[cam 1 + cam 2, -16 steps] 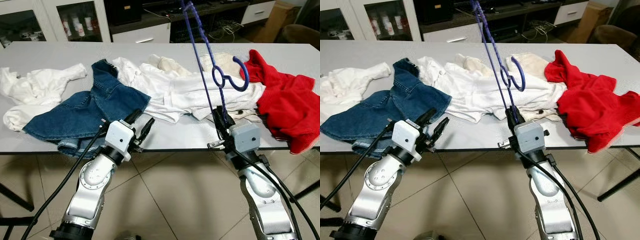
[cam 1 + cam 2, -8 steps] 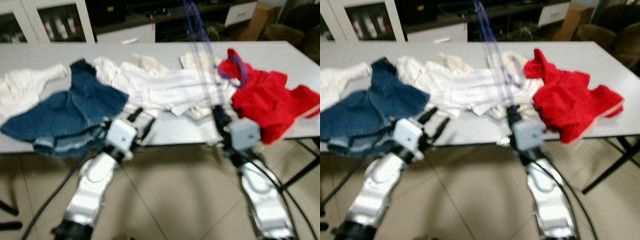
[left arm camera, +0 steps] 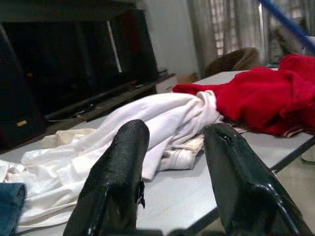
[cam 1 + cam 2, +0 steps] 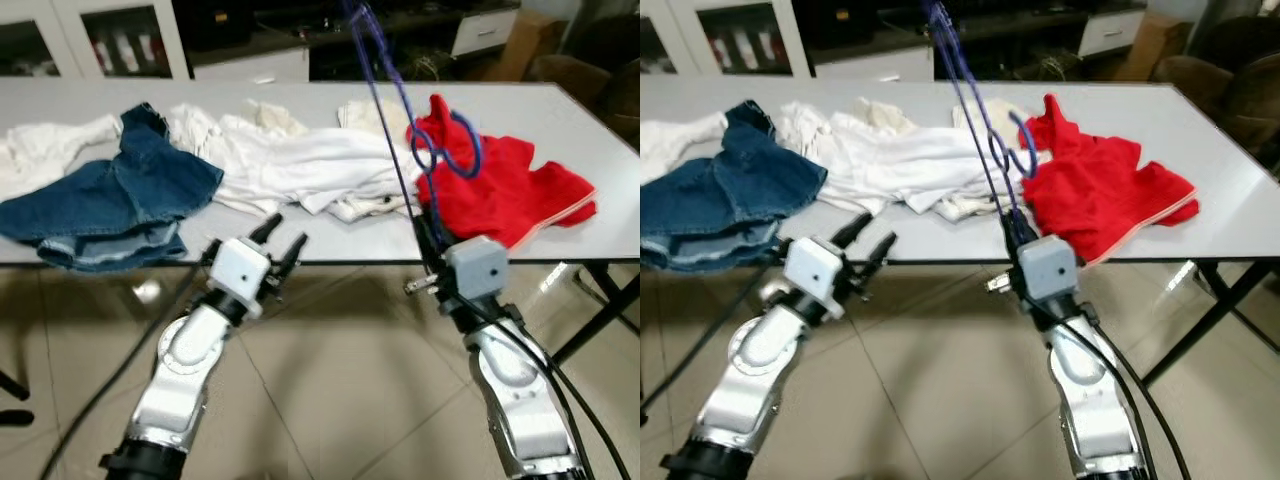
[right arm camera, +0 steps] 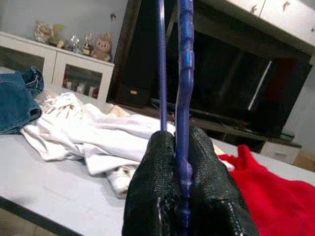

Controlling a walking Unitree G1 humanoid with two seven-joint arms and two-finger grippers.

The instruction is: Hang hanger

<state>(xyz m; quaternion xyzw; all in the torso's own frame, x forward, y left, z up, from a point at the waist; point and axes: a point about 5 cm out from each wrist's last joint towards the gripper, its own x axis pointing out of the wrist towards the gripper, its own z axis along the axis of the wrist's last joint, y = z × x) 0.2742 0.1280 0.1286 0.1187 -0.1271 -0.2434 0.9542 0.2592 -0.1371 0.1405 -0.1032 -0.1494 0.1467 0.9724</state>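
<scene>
Carry | my right gripper (image 4: 428,243) pinches blue hanger (image 4: 440,150) upright, centre frame | left gripper (image 4: 280,240) wide, empty | advice: keep clamp firm, hook clear of clothes on table (image 4: 300,250)

Table (image 4: 300,255): front edge strip bare only in the middle, passable there. Behind it, clothing blocks the surface side to side: denim garment (image 4: 110,205), white garments (image 4: 300,170), red garment (image 4: 500,190). Tiled floor (image 4: 330,400) below open.

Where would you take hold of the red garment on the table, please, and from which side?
Judging by its pose, grip the red garment at the peak bunched up at its far end, from above: that fold stands proud of the table, whereas the rest lies in a thick heap.
</scene>
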